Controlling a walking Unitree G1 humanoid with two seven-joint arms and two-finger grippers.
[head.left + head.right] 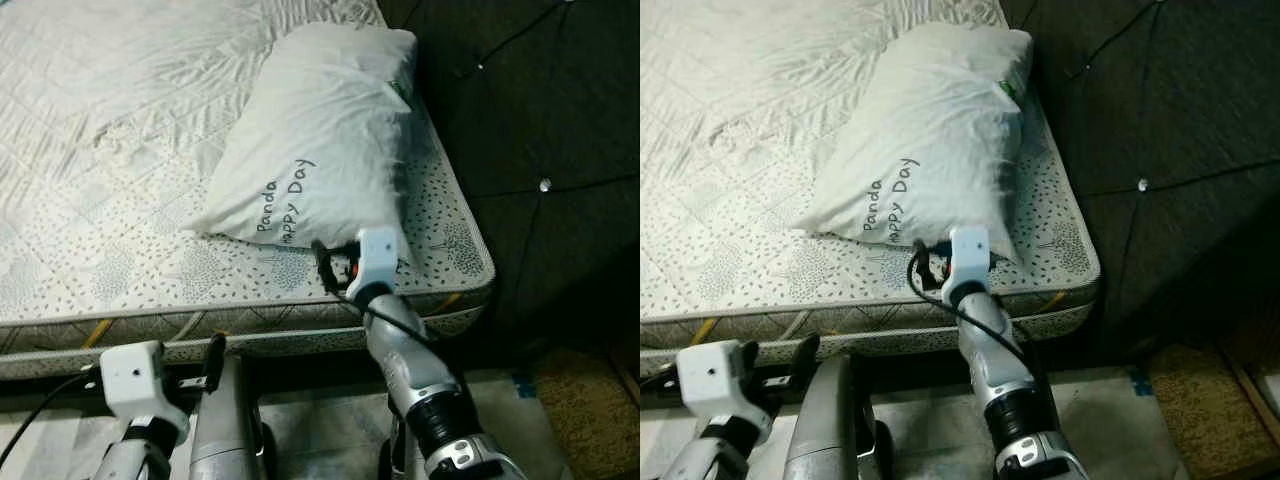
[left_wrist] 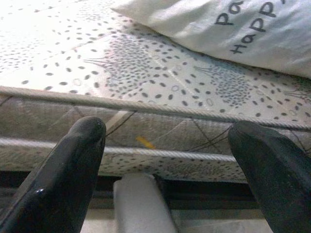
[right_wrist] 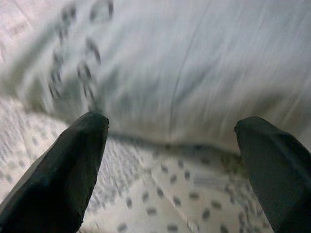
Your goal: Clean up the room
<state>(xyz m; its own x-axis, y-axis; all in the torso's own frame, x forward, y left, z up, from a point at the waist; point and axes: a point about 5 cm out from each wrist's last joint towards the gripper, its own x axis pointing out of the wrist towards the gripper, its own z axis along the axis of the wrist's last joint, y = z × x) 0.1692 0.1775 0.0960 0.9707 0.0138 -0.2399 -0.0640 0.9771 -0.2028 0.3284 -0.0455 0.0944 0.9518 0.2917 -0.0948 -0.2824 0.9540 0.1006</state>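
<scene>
A white pillow point(image 1: 320, 140) printed with "Panda Happy Day" lies at an angle on the speckled mattress point(image 1: 120, 250), near the bed's right corner. My right gripper point(image 3: 172, 126) is open and hovers just above the mattress, facing the pillow's point(image 3: 194, 63) near edge with nothing between its fingers. The right wrist point(image 1: 378, 252) sits at the pillow's near right corner. Lower down, my left gripper point(image 2: 167, 128) is also open. It faces the mattress's front side point(image 2: 146, 145), in front of the bed's edge, and holds nothing.
A dark tufted headboard point(image 1: 530, 120) rises along the right of the bed. A grey cylindrical part point(image 1: 225, 420) stands between my arms, below the mattress edge. Pale floor point(image 1: 320, 430) and a brown rug point(image 1: 590, 400) lie at the lower right.
</scene>
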